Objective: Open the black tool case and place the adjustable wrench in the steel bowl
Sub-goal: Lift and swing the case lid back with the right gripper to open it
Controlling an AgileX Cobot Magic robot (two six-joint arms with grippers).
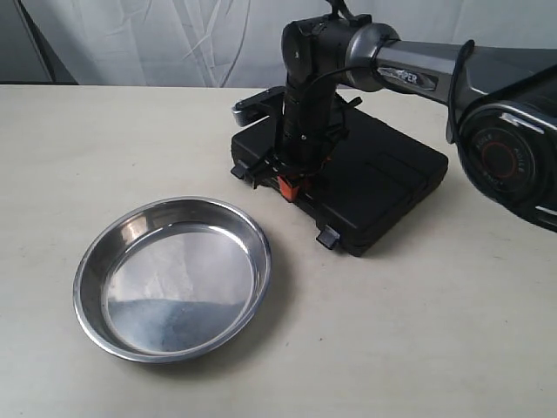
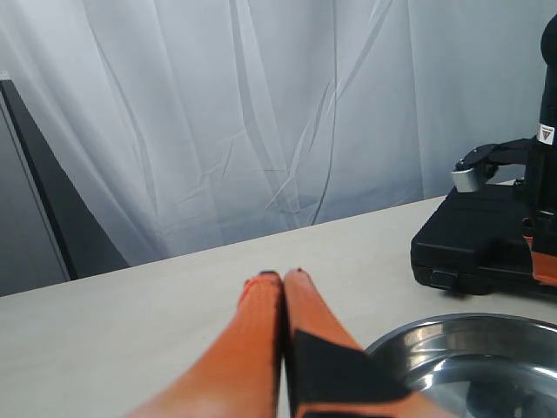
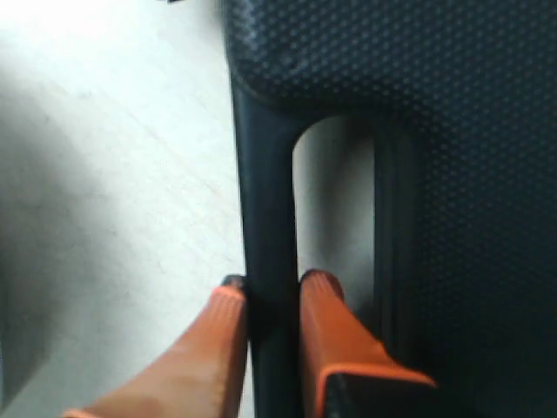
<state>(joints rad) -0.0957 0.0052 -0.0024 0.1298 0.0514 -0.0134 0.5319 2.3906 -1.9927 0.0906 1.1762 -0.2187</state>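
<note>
The black tool case [image 1: 383,183] lies shut in the middle of the table. My right gripper [image 3: 274,283] reaches straight down at its front edge [image 1: 291,185], shut on the case's carry handle [image 3: 265,174], one orange finger on each side of the bar. The steel bowl [image 1: 174,279] sits empty in front and to the left of the case. In the left wrist view my left gripper [image 2: 281,275] hovers shut on nothing beside the bowl's rim [image 2: 452,324], far from the case [image 2: 474,235]. The adjustable wrench is not visible.
The silver and black piece seen over the case's far left corner is part of my right gripper. Two latches [image 1: 326,235] stick out from the case's front edge. A white curtain [image 2: 261,113] hangs behind the table.
</note>
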